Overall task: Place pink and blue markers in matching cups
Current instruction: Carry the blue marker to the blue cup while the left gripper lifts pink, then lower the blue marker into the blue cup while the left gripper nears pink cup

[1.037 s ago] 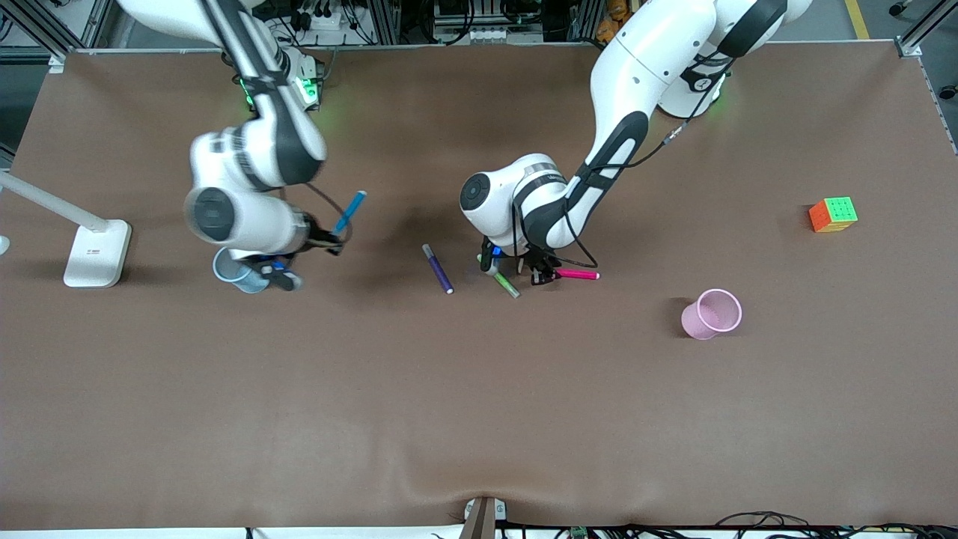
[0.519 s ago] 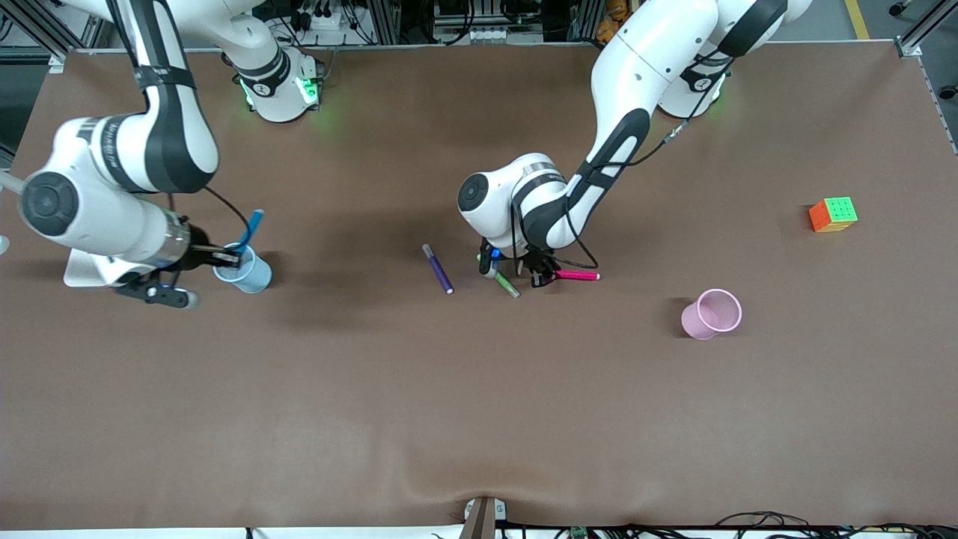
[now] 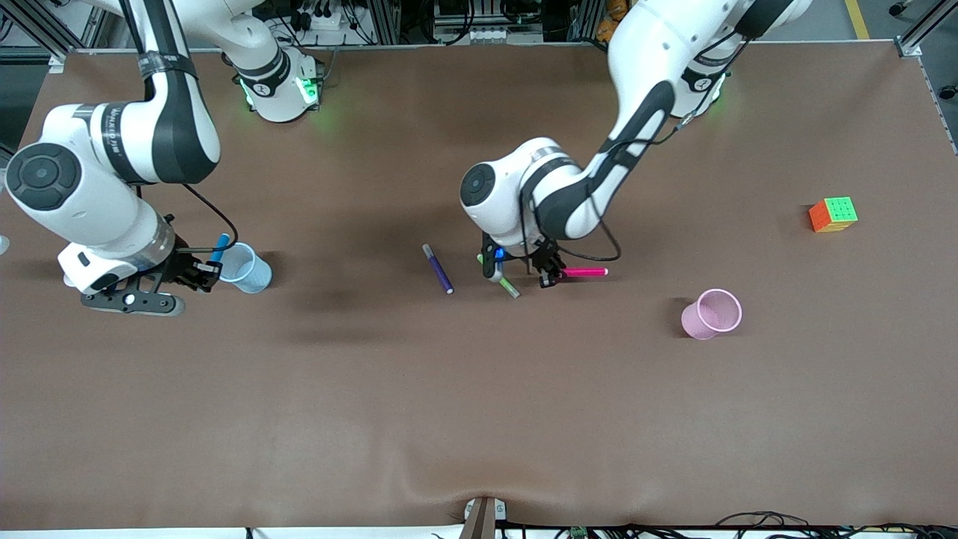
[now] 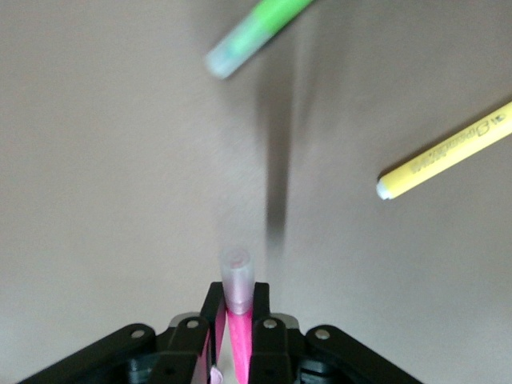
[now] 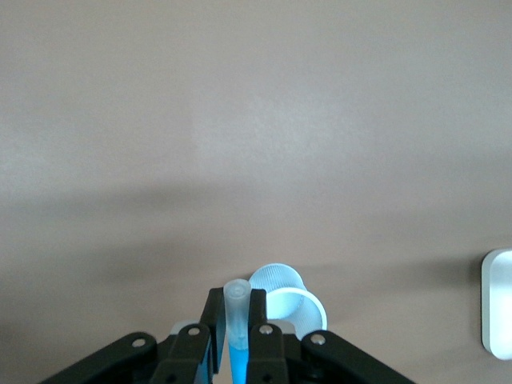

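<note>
Since 1 s ago the right arm has been swung toward its own end of the tabletop, and the blue marker (image 3: 218,248), earlier carried high and tilted, is now raised higher beside the blue cup (image 3: 245,268); the right end effector (image 3: 203,273) is clamped on it, w/ the greyish end seen sticking out between the fingers in the right wrist view (image 5: 237,298) and the cup rim (image 5: 298,308) just past it. The marker is not yet inside the cup, so the drop is judged imminent but not done. On the other arm, the left end effector (image 3: 552,274) has been raised slightly & shifted, closed on the pink marker (image 3: 585,272), which is held roughly level over the tabletop; the paler end shows between the fingers in the left wrist view (image 4: 238,276). The pink cup (image 3: 712,314) stands well apart toward the left arm's end, nearer the front camera, and looks empty; the blue cup also appears empty. The purple marker (image 3: 438,269), green marker (image 3: 507,285) and yellow marker (image 4: 445,152) are left lying; both placements remain to be done
</note>
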Available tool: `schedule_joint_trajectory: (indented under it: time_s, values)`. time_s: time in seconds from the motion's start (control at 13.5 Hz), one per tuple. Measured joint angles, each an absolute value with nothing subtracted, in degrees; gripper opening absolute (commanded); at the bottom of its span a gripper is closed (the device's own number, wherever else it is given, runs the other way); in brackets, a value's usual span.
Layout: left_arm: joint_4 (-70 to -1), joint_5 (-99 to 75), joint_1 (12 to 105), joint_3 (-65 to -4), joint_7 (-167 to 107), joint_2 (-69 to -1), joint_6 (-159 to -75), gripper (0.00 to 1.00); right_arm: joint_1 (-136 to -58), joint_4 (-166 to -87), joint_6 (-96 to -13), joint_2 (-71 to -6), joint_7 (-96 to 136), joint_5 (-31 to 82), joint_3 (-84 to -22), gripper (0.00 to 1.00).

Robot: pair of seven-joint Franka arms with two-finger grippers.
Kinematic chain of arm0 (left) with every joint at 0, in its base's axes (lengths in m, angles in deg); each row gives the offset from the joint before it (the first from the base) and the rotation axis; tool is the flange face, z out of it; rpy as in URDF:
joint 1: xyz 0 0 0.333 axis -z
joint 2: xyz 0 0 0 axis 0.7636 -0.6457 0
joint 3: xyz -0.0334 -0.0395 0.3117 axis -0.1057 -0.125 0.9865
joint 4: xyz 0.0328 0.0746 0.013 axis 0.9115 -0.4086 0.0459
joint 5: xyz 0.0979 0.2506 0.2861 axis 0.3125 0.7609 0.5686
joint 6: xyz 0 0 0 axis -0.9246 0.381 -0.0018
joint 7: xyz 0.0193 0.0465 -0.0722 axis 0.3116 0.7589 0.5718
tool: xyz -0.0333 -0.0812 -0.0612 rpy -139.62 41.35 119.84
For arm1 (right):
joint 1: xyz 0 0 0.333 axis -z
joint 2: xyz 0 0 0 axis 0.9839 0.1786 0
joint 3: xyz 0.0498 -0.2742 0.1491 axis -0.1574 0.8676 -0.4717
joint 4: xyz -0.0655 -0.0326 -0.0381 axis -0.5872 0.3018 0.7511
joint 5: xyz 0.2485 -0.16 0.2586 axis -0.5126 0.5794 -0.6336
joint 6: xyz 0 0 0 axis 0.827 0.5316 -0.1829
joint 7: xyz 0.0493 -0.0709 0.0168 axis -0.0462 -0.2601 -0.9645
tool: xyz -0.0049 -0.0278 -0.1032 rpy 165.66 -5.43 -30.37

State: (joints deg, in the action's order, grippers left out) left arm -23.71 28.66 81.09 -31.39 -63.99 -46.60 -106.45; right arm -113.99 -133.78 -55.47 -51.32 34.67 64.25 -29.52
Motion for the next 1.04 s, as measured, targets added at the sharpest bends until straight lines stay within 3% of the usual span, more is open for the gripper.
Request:
schedule_joint_trajectory:
  time_s: [0.37, 0.67, 1.04]
  values:
    - [-23.49, 20.72, 72.75, -31.21, -71.67, -36.47, -102.81, 0.00, -114.39, -142.24, -66.17, -54.51, 34.61, 70.00, -29.64, 0.00]
    - [-23.52, 17.55, 67.48, -31.17, -73.08, -29.73, -99.94, 0.00, -114.04, -153.34, -80.53, -58.09, 34.62, 75.20, -29.43, 0.00]
    - [-24.28, 12.96, 59.95, -31.12, -74.52, -26.30, -99.24, 0.00, -113.95, -157.82, -85.18, -59.94, 34.62, 75.95, -29.42, 0.00]
